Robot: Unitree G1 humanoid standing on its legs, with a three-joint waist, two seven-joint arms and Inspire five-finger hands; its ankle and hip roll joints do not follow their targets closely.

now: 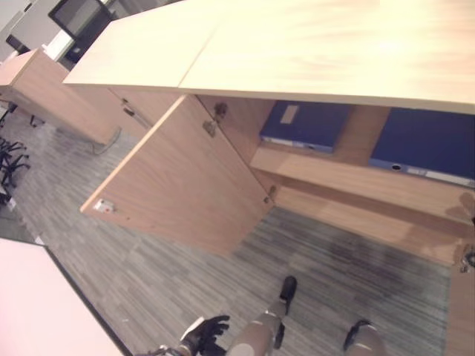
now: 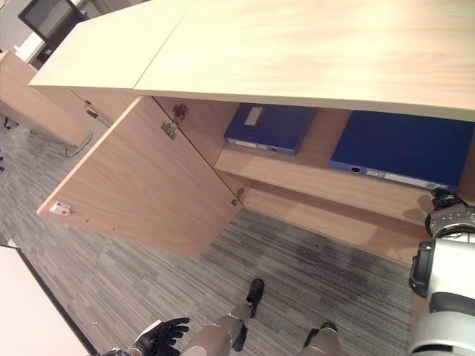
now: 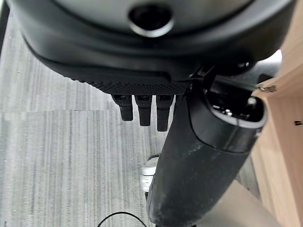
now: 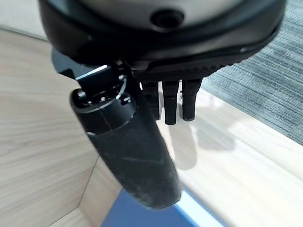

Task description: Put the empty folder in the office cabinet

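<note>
A long, low office cabinet (image 2: 297, 44) of pale wood runs across the far side of the scene, its flat top catching bright light. Its left door (image 2: 141, 182) stands swung wide open toward the near left, with a small white and red tag near its outer corner and metal hinges at the inner edge. Inside, on the upper shelf (image 2: 312, 174), two blue folders lie flat: one folder (image 2: 271, 126) sits to the left, with a pale label on its cover, and a second, larger blue folder (image 2: 404, 148) lies to the right, well apart from the first, its spine facing out. A lower shelf board runs beneath them.

The floor (image 2: 297, 274) is grey carpet with fine stripes. At the near left a white desk (image 1: 37, 304) edge with a dark rim cuts into the head views. Farther left stands another pale wood desk (image 1: 44, 89), with a dark monitor (image 1: 78, 22) beyond it and black office chairs at the far left edge.

The left hand (image 1: 204, 334) hangs low at the near side above the carpet, fingers loosely relaxed and holding nothing; its wrist view shows them hanging straight over the striped floor. The right hand (image 4: 165, 101) is at the right side just beside the cabinet, its fingers straight and empty above the pale shelf wood, with a strip of blue folder just beneath the thumb.
</note>
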